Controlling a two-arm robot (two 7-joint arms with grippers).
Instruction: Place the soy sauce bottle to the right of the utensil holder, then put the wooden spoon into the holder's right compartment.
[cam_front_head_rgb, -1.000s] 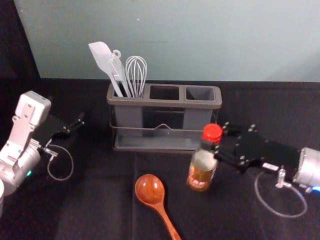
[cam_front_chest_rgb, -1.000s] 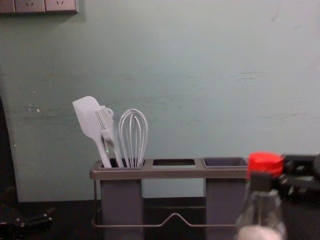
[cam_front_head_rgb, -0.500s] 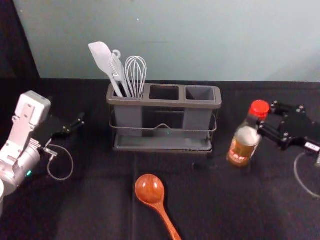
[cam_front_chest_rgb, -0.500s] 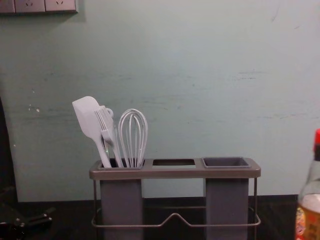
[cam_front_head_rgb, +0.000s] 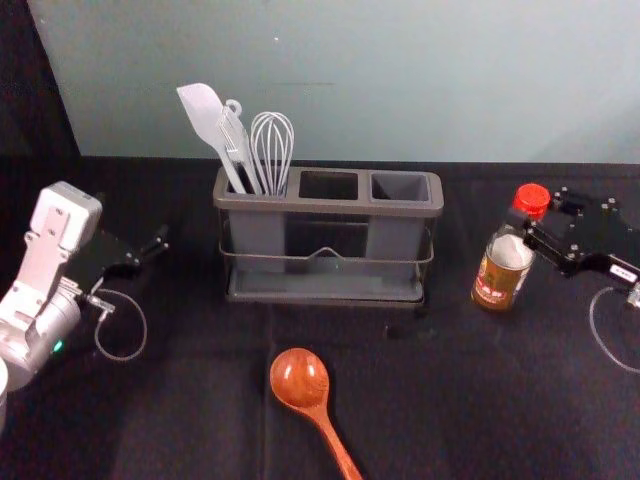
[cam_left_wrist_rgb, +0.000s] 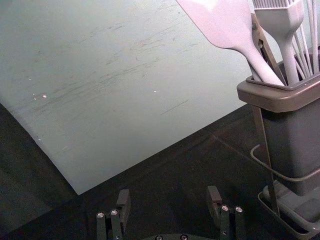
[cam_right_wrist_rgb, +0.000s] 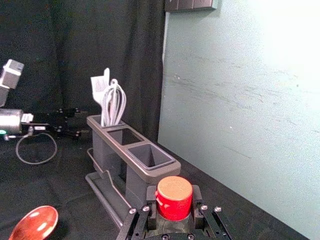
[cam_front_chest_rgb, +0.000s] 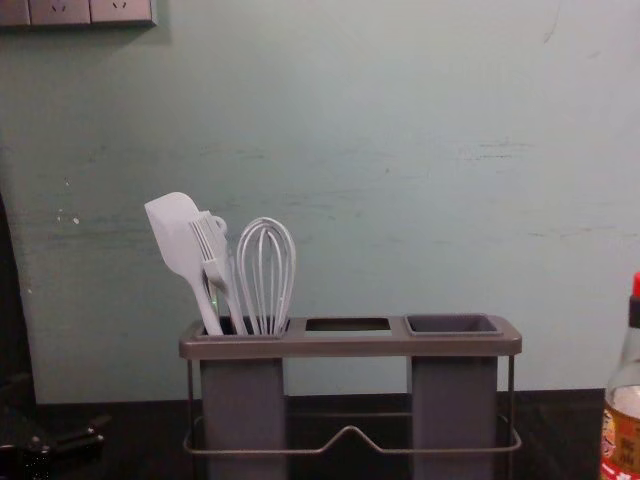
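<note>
My right gripper (cam_front_head_rgb: 541, 222) is shut on the neck of the soy sauce bottle (cam_front_head_rgb: 497, 272), to the right of the grey utensil holder (cam_front_head_rgb: 328, 298). In the right wrist view the red cap (cam_right_wrist_rgb: 174, 198) sits between the fingers of the right gripper (cam_right_wrist_rgb: 173, 212). The holder's right compartment (cam_front_head_rgb: 400, 186) has nothing in it. A wooden spoon (cam_front_head_rgb: 300, 378) lies in front of the holder, bowl away from me. My left gripper (cam_front_head_rgb: 150, 252) is parked left of the holder, and its fingers stand apart in the left wrist view, with the left gripper (cam_left_wrist_rgb: 171, 202) holding nothing.
A white spatula (cam_front_head_rgb: 205, 118), a brush and a whisk (cam_front_head_rgb: 272, 150) stand in the holder's left compartment. Behind the black-covered table (cam_front_head_rgb: 200, 400) rises a pale wall (cam_front_head_rgb: 400, 80). A dark curtain (cam_right_wrist_rgb: 90, 45) hangs at the left side.
The right gripper has carried the bottle from in front of the holder's right end out to the right and farther back. The left arm, the holder and the spoon have stayed put.
</note>
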